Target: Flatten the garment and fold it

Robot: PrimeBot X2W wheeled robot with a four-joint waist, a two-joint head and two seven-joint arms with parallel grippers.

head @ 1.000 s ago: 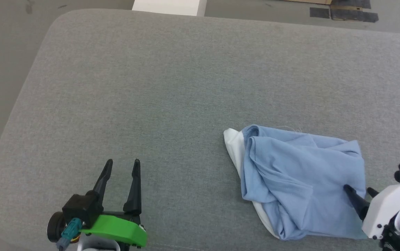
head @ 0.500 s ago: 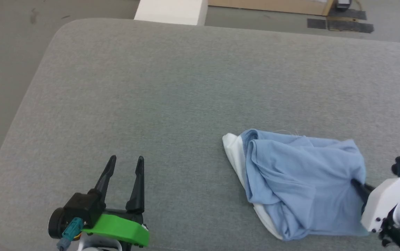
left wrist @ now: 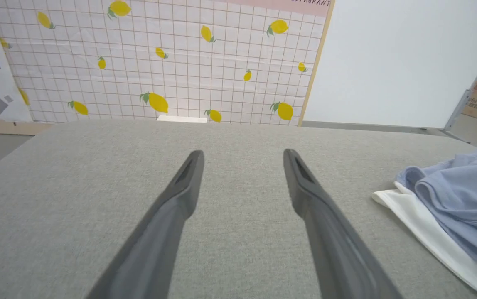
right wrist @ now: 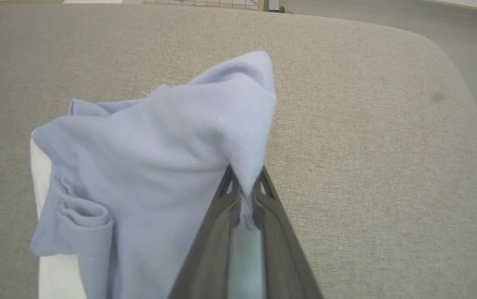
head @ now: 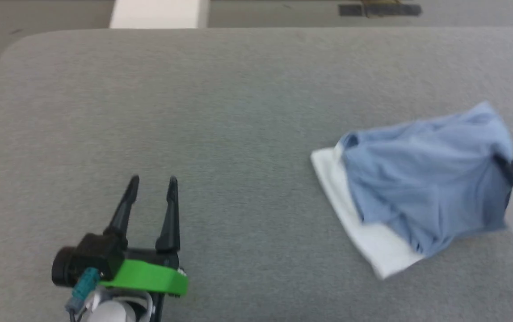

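Now right gripper [right wrist: 245, 182] clamped on garment [head: 422, 179], edge lifted; before, apart | left gripper [head: 153, 179] apart

Left gripper [head: 153, 180] sits at the lower left of the head view, fingers spread and pointing up the frame. Right gripper [right wrist: 244, 178], at the right edge, pinches a fold of the garment [right wrist: 159, 137].

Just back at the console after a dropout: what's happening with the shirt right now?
The right gripper is shut on a pinch of the light blue T-shirt, pulling that bit of fabric up into a peak. The shirt is crumpled, not yet flattened, and lies partly on a white cloth on the grey padded table. The left gripper is open, well off to the left of the shirt, holding nothing.
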